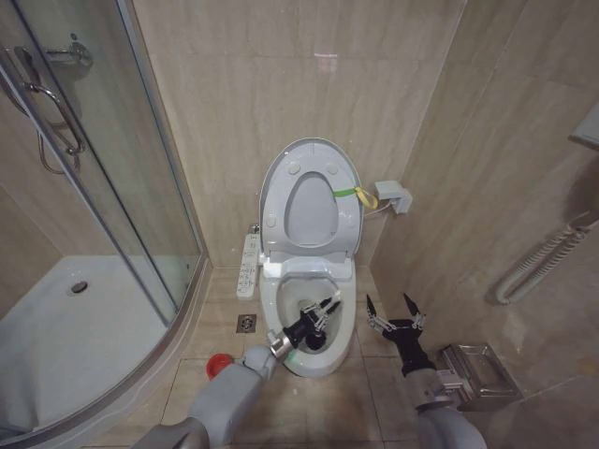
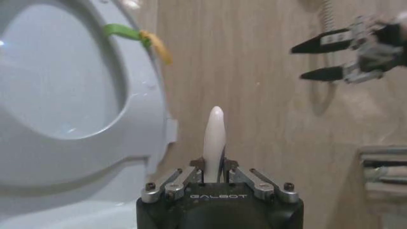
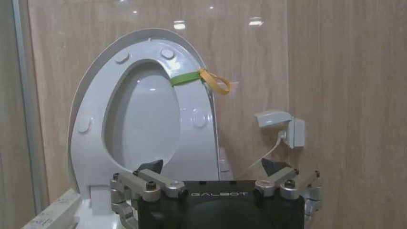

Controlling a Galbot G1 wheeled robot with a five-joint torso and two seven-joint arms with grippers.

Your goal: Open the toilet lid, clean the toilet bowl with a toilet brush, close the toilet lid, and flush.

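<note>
Right now, at the far left, the glass shower stall (image 1: 84, 234) takes up the corner, and the small red holder (image 1: 218, 366) sits on the floor near the toilet's left side. The toilet lid (image 1: 314, 168) stands raised against the far wall, its yellow-green strap (image 1: 351, 194) on the right edge. Our left claw (image 1: 318, 316) is down over the toilet bowl (image 1: 281, 295), clenched on the toilet brush (image 2: 214, 138), whose pale handle pokes up between the fingers. We judge the scrubbing to be the step in hand. To do it well, we would keep the grip firm and sweep the head around the whole inner wall, staying clear of the raised lid. Our right claw (image 1: 395, 318) hangs released, fingers spread, just right of the bowl above the floor tiles.
</note>
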